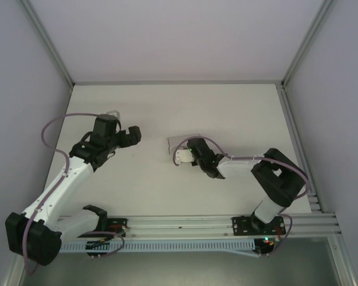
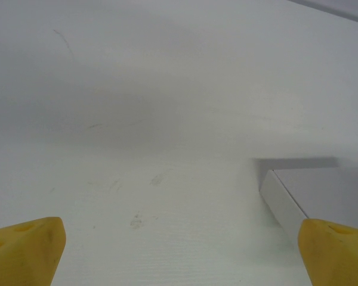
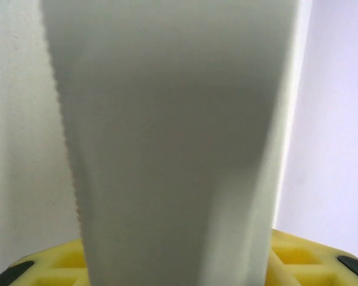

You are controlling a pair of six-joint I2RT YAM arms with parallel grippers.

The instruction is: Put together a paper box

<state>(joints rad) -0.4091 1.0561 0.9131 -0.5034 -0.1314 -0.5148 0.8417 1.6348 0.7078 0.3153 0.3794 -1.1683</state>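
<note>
White tabletop [image 1: 167, 113]; pale lilac walls [image 1: 179, 36]; aluminium posts [image 1: 48, 43]

My left arm [image 1: 65, 179] reaches forward, left gripper [image 1: 132, 135] spread wide and pointing right; my right arm [image 1: 275, 179] bends inward, right gripper [image 1: 183, 156] pointing left, jaw spacing unclear.

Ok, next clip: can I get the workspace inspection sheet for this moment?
Surface: white table, faint scuff marks.
Job's things: white paper box, folded into a box shape, near the table centre.
Clutter: nothing seen.
Grippers: left gripper open, holding nothing; right gripper at the box, grip unclear.
Cables: lilac cable looped along each arm.
Surroundings: pale walls, aluminium rail at the near edge.
</note>
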